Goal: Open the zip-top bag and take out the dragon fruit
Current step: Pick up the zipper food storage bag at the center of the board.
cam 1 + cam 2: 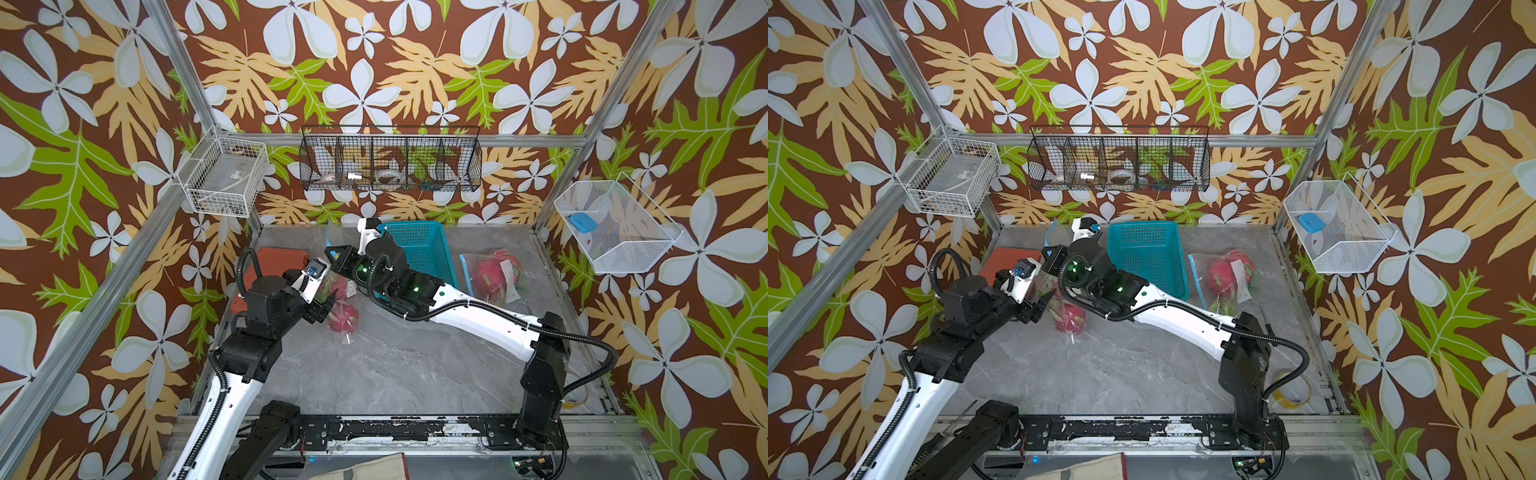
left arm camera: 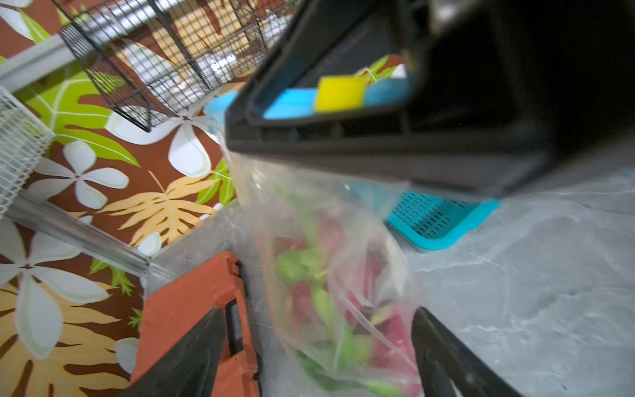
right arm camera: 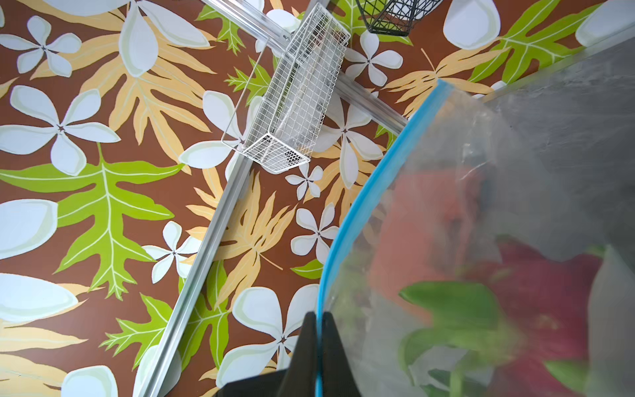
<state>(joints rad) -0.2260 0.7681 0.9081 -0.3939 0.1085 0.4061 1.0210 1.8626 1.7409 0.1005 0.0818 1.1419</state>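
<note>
A clear zip-top bag (image 1: 338,286) with a blue zip strip hangs left of centre. My right gripper (image 1: 334,253) is shut on that strip (image 3: 347,220) and holds the top edge up. A yellow tab (image 2: 338,92) sits on the strip. Inside the bag lie magenta dragon fruit (image 1: 343,318) with green scales (image 3: 450,306). My left gripper (image 1: 328,303) is open beside the bag. In the left wrist view its fingers (image 2: 192,354) stand either side of the bag's lower part (image 2: 309,213). A second bag (image 1: 494,272) with dragon fruit (image 1: 1223,268) lies at the right.
A teal basket (image 1: 419,249) stands at the back centre, partly under my right arm. An orange case (image 1: 274,262) lies at the back left, close to my left gripper. Wire baskets (image 1: 390,162) hang on the walls. A tape roll (image 1: 1293,390) lies front right.
</note>
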